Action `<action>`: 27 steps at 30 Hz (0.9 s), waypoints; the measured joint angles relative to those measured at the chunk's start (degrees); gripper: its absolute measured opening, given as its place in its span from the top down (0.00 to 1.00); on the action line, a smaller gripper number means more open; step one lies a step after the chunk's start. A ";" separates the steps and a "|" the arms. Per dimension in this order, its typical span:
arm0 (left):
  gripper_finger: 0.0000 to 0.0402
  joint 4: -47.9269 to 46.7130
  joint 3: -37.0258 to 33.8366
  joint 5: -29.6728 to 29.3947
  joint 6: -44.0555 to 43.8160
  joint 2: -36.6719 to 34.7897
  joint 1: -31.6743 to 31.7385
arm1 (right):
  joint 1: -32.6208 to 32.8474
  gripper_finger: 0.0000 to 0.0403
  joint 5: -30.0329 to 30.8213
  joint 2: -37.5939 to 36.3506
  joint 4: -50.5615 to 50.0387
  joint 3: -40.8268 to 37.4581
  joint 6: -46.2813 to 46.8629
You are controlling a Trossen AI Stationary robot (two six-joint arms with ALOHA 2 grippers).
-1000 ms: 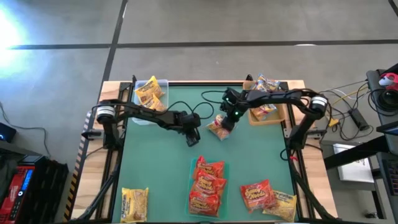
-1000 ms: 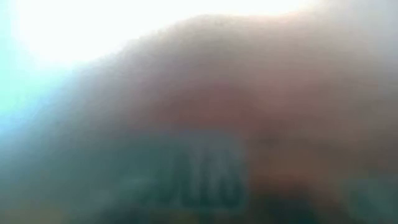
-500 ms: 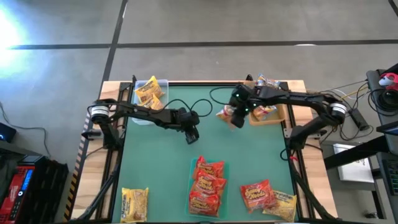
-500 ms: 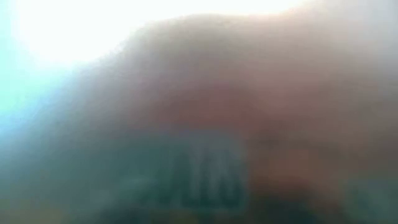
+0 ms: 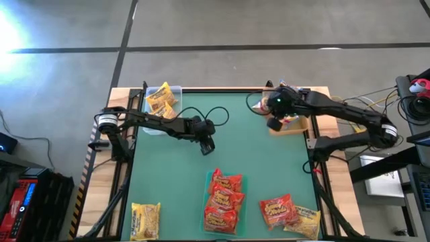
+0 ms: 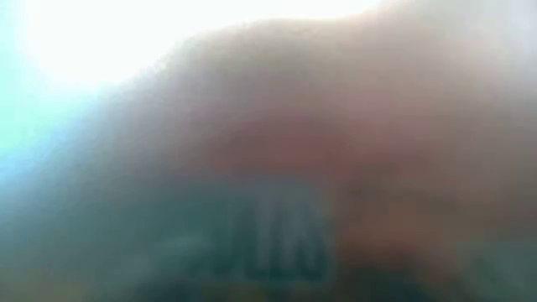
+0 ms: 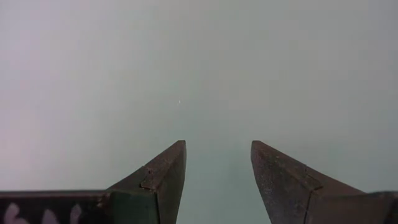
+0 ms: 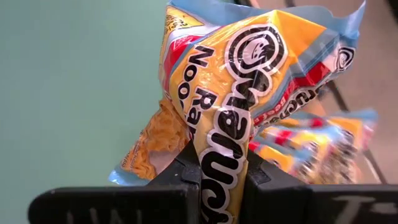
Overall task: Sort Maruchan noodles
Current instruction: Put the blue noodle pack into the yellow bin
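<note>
The bench [image 5: 168,175] has a smooth, matt green top, with pale bare wood showing along its edge. The noodle packet [image 8: 249,74] pinched in the right gripper [image 8: 221,180] is glossy, crinkled plastic film; part of it is clear, and rough dry noodles show through. The fingers [image 8: 186,168] gripping it look like matt black hard plastic. The left gripper [image 7: 217,180] has dull dark fingers [image 7: 168,171] with scuffed edges. Near the bench's middle, the red packets [image 5: 223,202] shine with the same wrinkled plastic sheen. The tray [image 5: 176,91] left of them looks like clear plastic, the tray [image 5: 299,128] beside the right gripper brown and matt.
</note>
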 joint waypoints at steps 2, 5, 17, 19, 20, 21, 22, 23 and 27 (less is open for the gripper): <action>0.59 1.08 -0.15 -0.04 -0.08 0.00 0.00 | -0.01 0.92 2.48 -0.83 -1.45 0.00 0.94; 0.59 1.58 -0.32 -0.04 -0.08 0.00 0.00 | -0.01 0.92 4.88 -0.87 -5.06 0.00 1.36; 0.59 3.72 -0.45 -0.08 0.29 0.00 0.00 | 0.00 0.92 8.00 6.28 -21.50 -0.91 4.88; 0.59 3.91 -0.50 -0.06 0.34 0.00 0.00 | -0.01 0.92 7.92 7.59 -21.62 -0.95 5.55; 0.59 3.92 -0.50 -0.06 0.35 0.02 0.00 | -0.01 0.92 7.71 8.22 -21.58 -0.96 5.49; 0.59 3.92 -0.50 -0.08 0.33 0.02 0.00 | -0.01 0.92 7.59 8.85 -21.50 -0.96 5.23; 0.59 3.93 -0.50 -0.06 0.34 0.02 0.00 | -0.01 0.92 7.61 9.36 -21.40 -0.96 5.07; 0.59 3.92 -0.50 -0.08 0.33 0.02 0.00 | -0.01 0.92 7.61 9.85 -21.38 -0.96 4.92; 0.59 3.89 -0.50 -0.06 0.33 0.02 0.00 | -0.01 0.88 8.02 10.91 -21.36 -0.98 4.77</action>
